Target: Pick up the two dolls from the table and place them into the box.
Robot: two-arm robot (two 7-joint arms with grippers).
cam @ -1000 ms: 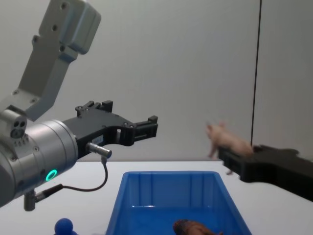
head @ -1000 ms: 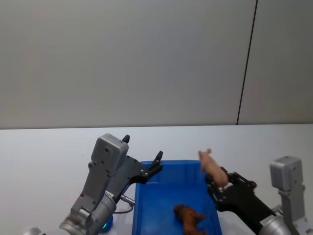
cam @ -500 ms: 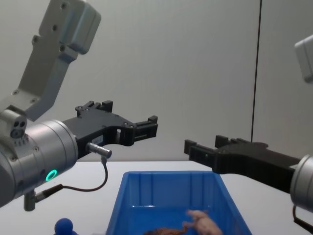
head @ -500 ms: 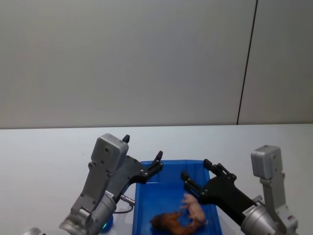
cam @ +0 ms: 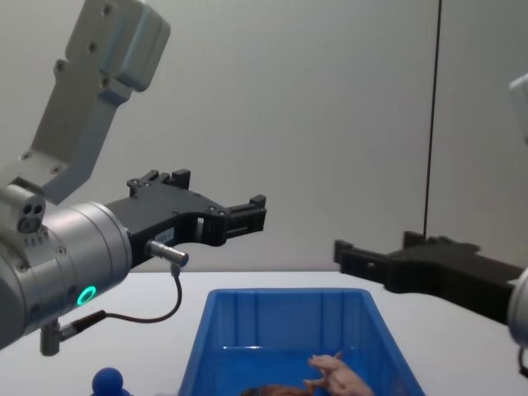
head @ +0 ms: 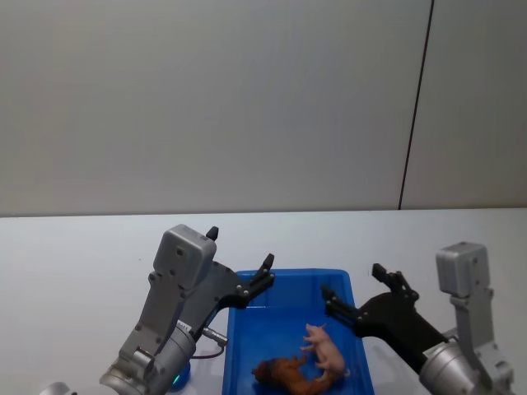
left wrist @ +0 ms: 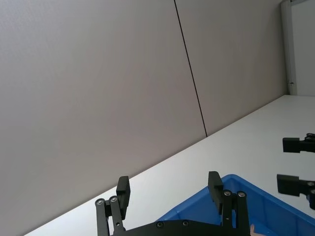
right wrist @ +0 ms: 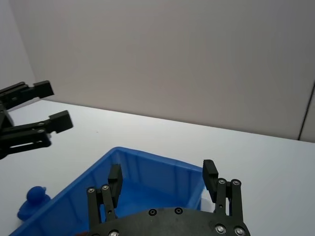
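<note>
The box [head: 288,274] is set on the table [head: 82,255]. Both dolls are found inside it: the pig doll [head: 328,354] to the right, the other doll [head: 288,374] just beside it, leftward and nearer the front. The left gripper [head: 240,248] is held above the box's far left corner, and the right gripper [head: 352,282] above its far right corner.
</note>
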